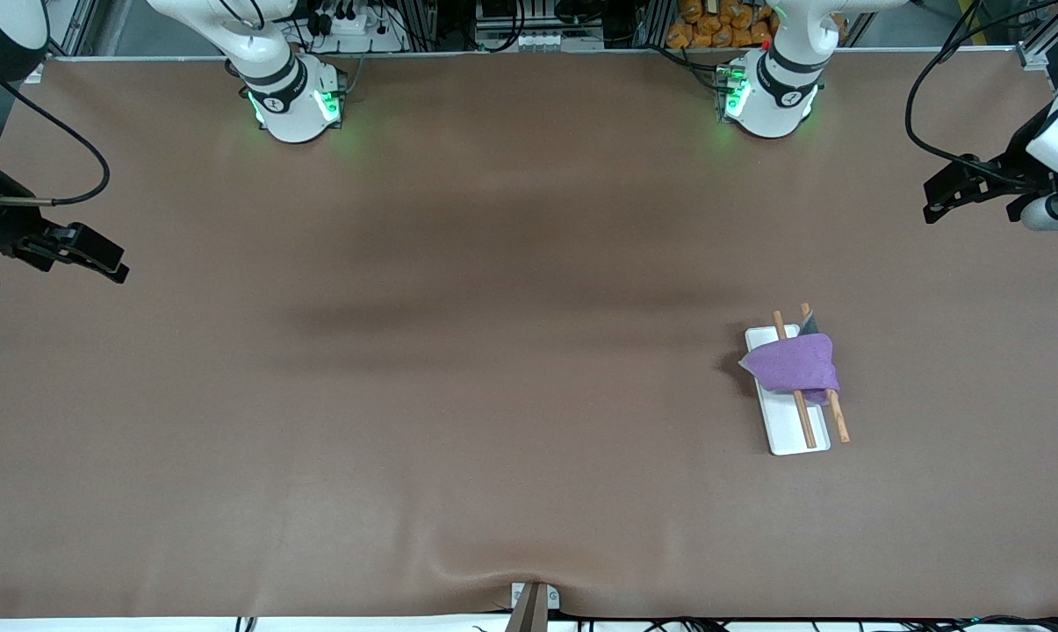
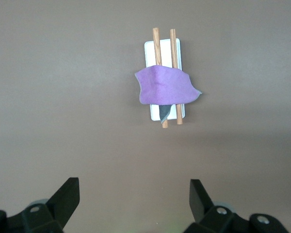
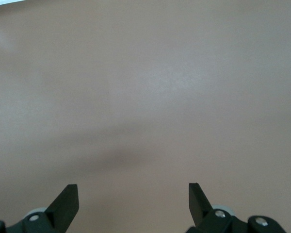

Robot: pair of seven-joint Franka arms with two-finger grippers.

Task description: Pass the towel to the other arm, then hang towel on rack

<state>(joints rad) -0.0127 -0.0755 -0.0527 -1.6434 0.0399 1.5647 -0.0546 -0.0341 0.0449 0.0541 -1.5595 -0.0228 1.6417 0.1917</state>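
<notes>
Toward the left arm's end of the brown table (image 1: pixel 458 351), the small rack (image 1: pixel 788 412), a white rectangular base carrying 2 thin parallel brown wooden rods, is being seen lying flat. The small soft purple towel (image 1: pixel 796 364) of thin fabric is being carried across both rods, over the rack half farther from the front camera; the nearer half of the base and the rod ends are being left uncovered. A small grey patch is being shown at the towel's edge, beside the farther rod ends. One corner of the cloth is being seen overhanging the base edge toward the right arm's end.

The left gripper (image 1: pixel 932 206) is being held in the air over the table margin at the left arm's end, well apart from the rack. Its jaws are being held wide, with nothing between them; the rack and towel are being framed between them in the left wrist view.

The right gripper (image 1: pixel 107 263) is being held over the table margin at the right arm's end, jaws likewise spread wide and empty, with only bare table being shown in the right wrist view. Both arms are being kept waiting.
</notes>
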